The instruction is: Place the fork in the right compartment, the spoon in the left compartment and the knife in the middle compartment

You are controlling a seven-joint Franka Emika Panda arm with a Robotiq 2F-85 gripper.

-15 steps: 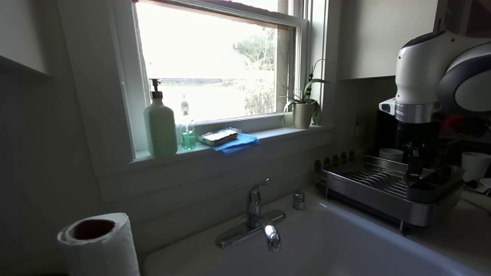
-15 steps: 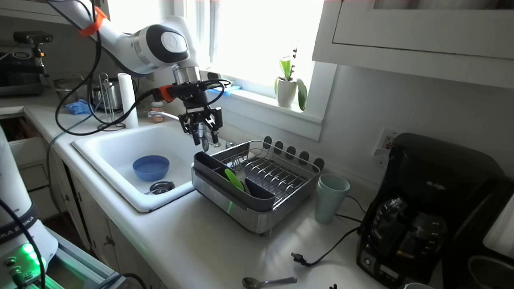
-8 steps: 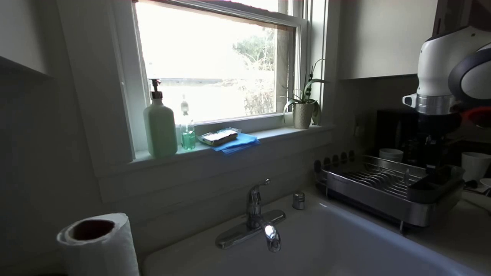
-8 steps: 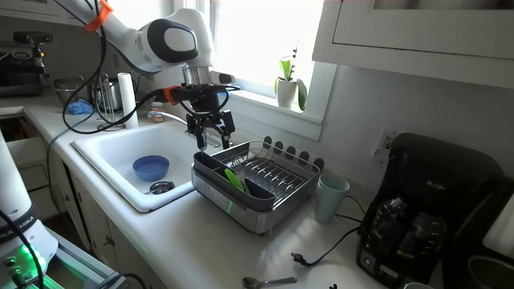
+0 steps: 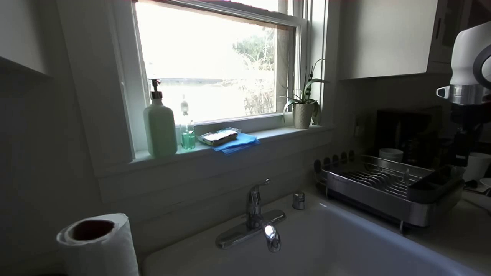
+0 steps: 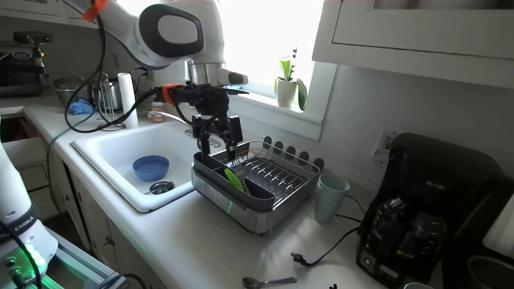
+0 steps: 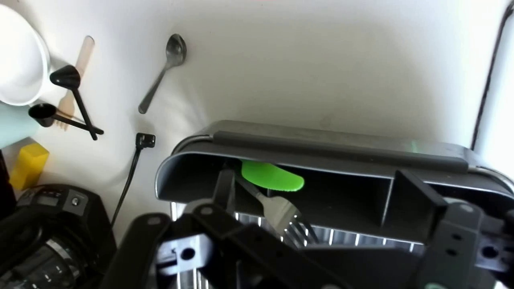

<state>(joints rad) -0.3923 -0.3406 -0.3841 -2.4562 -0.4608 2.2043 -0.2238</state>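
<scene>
My gripper (image 6: 218, 155) hangs over the dark grey utensil caddy (image 7: 341, 202), its two fingers spread wide and nothing in my grasp; whether a fingertip touches the caddy's rim, I cannot tell. The caddy runs along one side of the steel dish rack (image 6: 241, 216). In the wrist view I see the steel fork (image 7: 277, 208) tilted, tines up, its head showing past the caddy's rim against the rack wires, its handle slanting down into the end compartment away from the sink (image 6: 116, 164). Just beside it a green-bladed knife (image 7: 273, 176) leans in the caddy, blade up; its lower end is lost in the dark, so I cannot say which compartment holds it. The metal spoon (image 7: 173, 57) lies on the countertop (image 7: 301, 60), apart from the caddy, out past that same end. Nearer that end is a black plug (image 7: 145, 140) on its cord. Well apart from the caddy, two black scoops (image 7: 66, 76) lie over a wooden fork (image 7: 84, 56). In an exterior view, a blue bowl (image 6: 151, 172) sits in the sink, beyond the caddy's opposite end.
</scene>
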